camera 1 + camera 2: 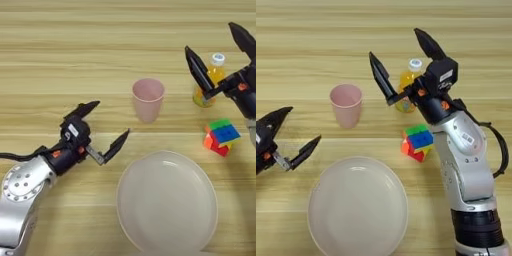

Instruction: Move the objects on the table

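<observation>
Nearest the robot, the big cream plate (167,202) lies flat on the wooden table (60,60), nothing on it. Just left of the plate's rim the left gripper (104,126) hangs over the bare wood with its two black fingers spread wide and holding nothing; both fingertips point toward the cup. To the right of the plate, a little farther back, sits a coloured puzzle cube (417,141), close beside the right arm. Farther on, the pink cup (148,99) stands upright and alone, between the two grippers and apart from both. Farthest back, the right gripper (402,58) has its fingers wide apart above a small bottle of orange drink (407,86) with a white cap, gripping nothing. No marker pen can be seen
</observation>
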You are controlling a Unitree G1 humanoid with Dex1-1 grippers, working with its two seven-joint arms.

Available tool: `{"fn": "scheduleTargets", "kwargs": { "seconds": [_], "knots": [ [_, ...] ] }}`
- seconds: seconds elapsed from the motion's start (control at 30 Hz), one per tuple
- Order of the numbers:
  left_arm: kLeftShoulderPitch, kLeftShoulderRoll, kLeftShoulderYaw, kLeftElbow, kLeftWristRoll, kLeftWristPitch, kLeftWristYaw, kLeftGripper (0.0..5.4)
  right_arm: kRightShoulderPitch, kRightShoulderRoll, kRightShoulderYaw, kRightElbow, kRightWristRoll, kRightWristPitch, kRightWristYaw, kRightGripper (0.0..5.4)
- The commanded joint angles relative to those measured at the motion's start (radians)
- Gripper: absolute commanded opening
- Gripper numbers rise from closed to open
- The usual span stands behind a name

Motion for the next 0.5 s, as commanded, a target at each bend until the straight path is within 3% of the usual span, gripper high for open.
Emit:
{"fn": "scheduleTargets", "kwargs": {
  "seconds": [0.03,0.17,0.37,0.43,0.5],
  "knots": [
    [0.003,0.042,-0.047,-0.047,-0.007,0.009,-0.058,5.37,-0.021,-0.01,-0.002,0.0,-0.008,-0.002,0.007,5.4],
    [0.005,0.088,-0.116,-0.085,0.013,0.01,-0.126,5.37,-0.021,-0.009,-0.001,-0.004,-0.009,0.0,0.005,5.4],
    [-0.009,0.127,-0.181,-0.103,0.0,0.025,-0.194,5.37,-0.018,-0.008,0.001,-0.011,-0.01,0.003,0.002,5.4],
    [-0.012,0.129,-0.198,-0.101,-0.038,0.049,-0.223,5.37,-0.016,-0.007,0.003,-0.014,-0.01,0.004,0.001,5.4],
    [-0.012,0.118,-0.207,-0.108,-0.125,0.106,-0.253,5.37,-0.015,-0.006,0.004,-0.017,-0.01,0.005,-0.001,5.4]
  ]
}}
